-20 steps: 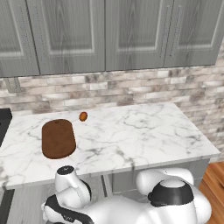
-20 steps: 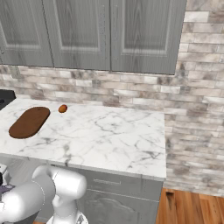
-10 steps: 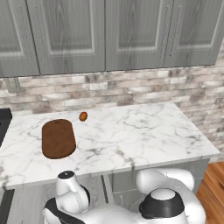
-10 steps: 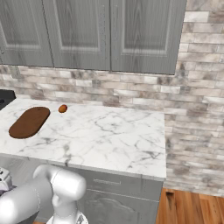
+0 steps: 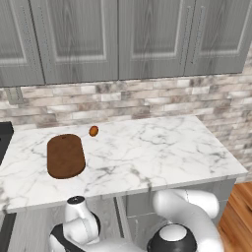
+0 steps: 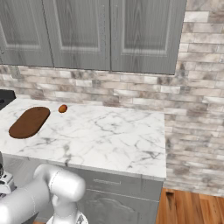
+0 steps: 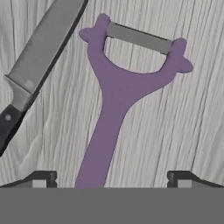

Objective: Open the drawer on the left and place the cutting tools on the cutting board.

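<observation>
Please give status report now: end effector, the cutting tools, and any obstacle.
End effector open, straddling the handle of the purple Y-shaped peeler. Grey-bladed knife with dark handle lies beside it, apart. Dark brown wooden cutting board bare. No obstacle seen.

Glossy white rounded arm [image 5: 184, 216] w/ dark joint rings; hand [image 7: 112, 178] has two small dark fingertips.
</observation>
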{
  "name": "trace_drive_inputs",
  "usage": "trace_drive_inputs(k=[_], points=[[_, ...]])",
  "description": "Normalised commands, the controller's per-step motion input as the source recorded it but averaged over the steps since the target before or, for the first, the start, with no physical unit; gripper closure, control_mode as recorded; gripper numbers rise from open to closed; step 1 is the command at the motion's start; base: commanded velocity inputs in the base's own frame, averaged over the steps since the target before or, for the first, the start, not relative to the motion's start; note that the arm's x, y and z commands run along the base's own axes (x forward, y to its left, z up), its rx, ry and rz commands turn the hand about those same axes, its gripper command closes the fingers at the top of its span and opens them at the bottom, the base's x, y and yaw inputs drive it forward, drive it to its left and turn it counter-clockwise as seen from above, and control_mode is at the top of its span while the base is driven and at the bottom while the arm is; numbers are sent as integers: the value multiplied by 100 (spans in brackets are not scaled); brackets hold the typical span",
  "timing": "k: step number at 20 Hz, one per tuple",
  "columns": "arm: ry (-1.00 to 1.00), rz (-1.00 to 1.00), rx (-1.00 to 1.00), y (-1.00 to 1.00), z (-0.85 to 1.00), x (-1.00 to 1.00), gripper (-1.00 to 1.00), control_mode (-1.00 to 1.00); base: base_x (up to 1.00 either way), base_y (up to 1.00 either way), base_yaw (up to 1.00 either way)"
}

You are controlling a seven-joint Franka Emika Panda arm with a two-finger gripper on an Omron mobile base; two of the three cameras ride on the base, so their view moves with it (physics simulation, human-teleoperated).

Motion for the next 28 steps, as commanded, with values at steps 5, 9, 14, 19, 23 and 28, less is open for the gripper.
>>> trace_drive_inputs(k=[5, 9, 14, 19, 23, 28], points=[[0, 0, -1, 10, -24, 0, -100, -100, 0, 0, 0], [0, 0, -5, 16, -23, 0, -100, -100, 0, 0, 0], [0, 0, -1, 14, -7, 0, -100, -100, 0, 0, 0], [0, 0, 0, 11, -13, 0, -100, -100, 0, 0, 0], [0, 0, 0, 2, -6, 0, -100, -100, 0, 0, 0], [0, 0, 0, 0, 0, 0, -100, -100, 0, 0, 0]])
